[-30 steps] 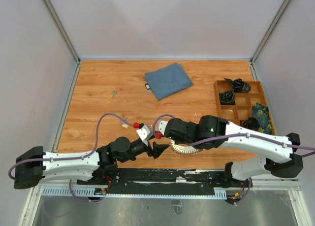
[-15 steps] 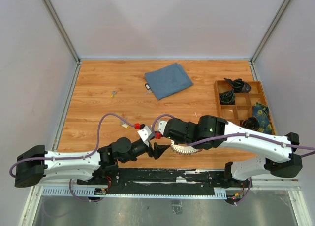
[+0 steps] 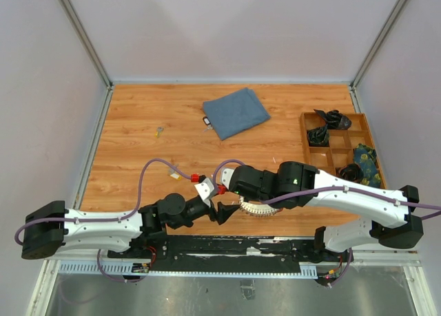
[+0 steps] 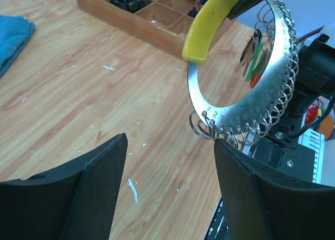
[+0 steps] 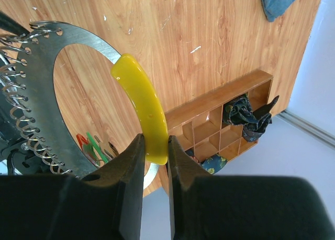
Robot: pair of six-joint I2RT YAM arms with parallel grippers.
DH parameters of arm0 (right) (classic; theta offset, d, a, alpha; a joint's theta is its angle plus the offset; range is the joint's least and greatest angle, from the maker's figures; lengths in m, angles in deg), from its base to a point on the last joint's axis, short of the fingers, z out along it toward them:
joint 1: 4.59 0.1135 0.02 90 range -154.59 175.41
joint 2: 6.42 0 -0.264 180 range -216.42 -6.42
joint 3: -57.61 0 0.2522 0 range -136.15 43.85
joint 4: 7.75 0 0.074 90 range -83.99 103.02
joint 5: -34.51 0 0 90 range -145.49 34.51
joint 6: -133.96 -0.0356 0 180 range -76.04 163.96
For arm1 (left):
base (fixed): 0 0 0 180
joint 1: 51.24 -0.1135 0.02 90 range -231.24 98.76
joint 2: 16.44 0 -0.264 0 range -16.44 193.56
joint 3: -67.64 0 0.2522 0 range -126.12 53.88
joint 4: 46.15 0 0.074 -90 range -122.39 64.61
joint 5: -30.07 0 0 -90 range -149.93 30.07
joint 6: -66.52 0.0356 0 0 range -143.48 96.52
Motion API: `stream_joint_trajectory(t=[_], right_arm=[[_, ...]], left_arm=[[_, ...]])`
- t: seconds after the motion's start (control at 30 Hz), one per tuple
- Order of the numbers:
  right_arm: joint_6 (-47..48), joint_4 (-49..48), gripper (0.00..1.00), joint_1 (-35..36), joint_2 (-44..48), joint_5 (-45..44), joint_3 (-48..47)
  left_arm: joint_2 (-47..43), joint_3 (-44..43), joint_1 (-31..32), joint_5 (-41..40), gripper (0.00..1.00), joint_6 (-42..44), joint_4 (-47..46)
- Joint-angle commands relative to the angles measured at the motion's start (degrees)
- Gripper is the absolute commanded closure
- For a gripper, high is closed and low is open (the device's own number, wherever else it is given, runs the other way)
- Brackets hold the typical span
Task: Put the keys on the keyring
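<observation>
Keyring (image 4: pixel 222 117), a flat grey metal crescent fringed along its outer edge with small wire loops (image 4: pixel 201 129), tilted face up over the near side of the wooden table (image 4: pixel 78 93). Pinched at its yellow sleeve (image 5: pixel 146 112) by the right gripper (image 5: pixel 154 146), jaws pressed tight against the plastic from either side. Stamped numerals (image 4: pixel 210 112) at the crescent's lower end, beside the first loops, too small to read past the opening digits. Keys (image 5: pixel 93 146) with red and green heads in a bunch on the far stretch of the crescent, seen through its opening from the right wrist.

Left gripper (image 4: pixel 170 146) spread wide and holding nothing, well above the wood, tips just short of the crescent's lower end and apart from it. Contact between the lowest loops and the table: none.

From overhead, both wrists close together at centre front, left arm (image 3: pixel 96 226) reaching in from the left, right arm (image 3: pixel 358 195) stretched across from the right.

Farther back, a compartmented wooden tray (image 3: pixel 303 138) with dark bundles (image 3: pixel 320 133) at the right edge, and a folded blue cloth (image 3: pixel 236 112) near the middle of the far side, both well apart from the ring.
</observation>
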Motion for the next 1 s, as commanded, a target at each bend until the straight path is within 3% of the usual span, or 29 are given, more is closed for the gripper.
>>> stream_joint_trajectory(t=[0.0,0.13,0.4,0.8,0.97], right_arm=[[-1.31,0.37,0.99,-0.04,-0.18,-0.94,-1.36],[-1.35,0.16,0.99,-0.04,-0.26,-0.30,-1.36],[-1.30,-0.06,0.99,-0.04,-0.18,0.41,-1.25],[-1.50,-0.76,0.99,-0.08,0.11,1.12,-0.34],[-1.83,-1.27,0.99,-0.20,0.52,1.13,-0.06]], left_arm=[[0.48,-2.10,0.93,-0.68,0.27,0.81,-2.88],[0.67,-2.20,1.11,-1.71,0.27,0.81,-3.32],[1.75,-3.08,1.08,-2.61,0.46,1.07,-3.95],[0.93,-3.70,1.15,-1.28,0.61,1.18,-3.91],[-0.76,-4.15,1.26,-0.42,0.80,1.49,-2.23]])
